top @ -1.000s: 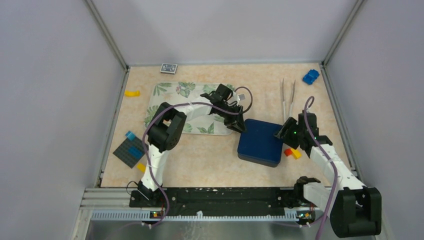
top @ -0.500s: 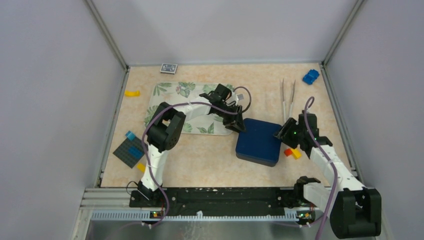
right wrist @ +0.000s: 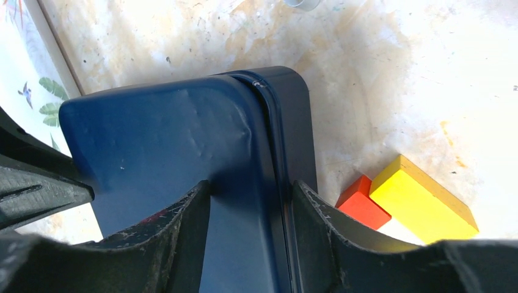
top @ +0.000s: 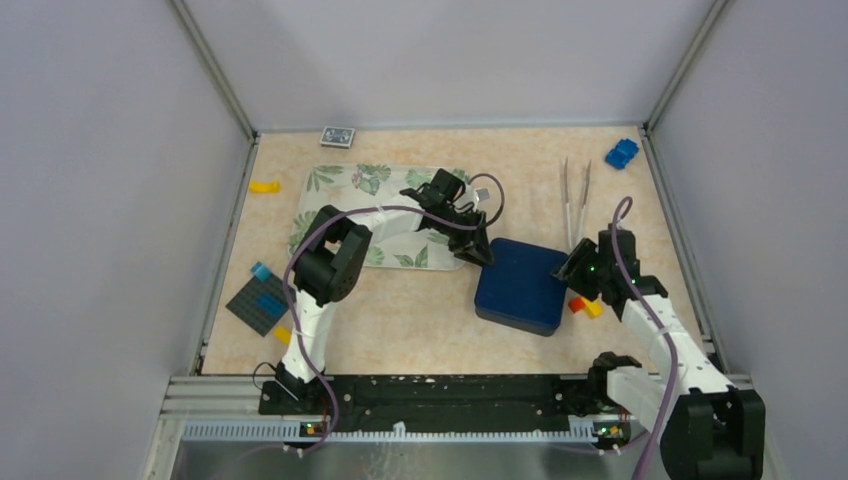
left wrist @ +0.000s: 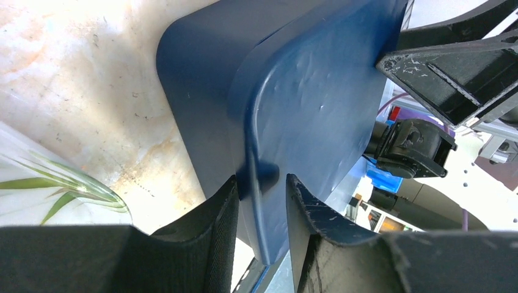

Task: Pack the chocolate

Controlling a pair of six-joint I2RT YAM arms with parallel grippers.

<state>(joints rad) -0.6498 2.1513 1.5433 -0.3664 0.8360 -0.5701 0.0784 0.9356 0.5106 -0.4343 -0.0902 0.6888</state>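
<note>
Blue box sits centre-right. Left gripper pinches its lid at the far-left corner; right gripper clamps the lid's right rim. Chocolate isn't visible, you can't place it. Likely light, brittle: pinch the sides gently.

The blue box is closed, its inside hidden. In the right wrist view the right jaws appear beside the red block and yellow block. The far card has print too small to read.
</note>
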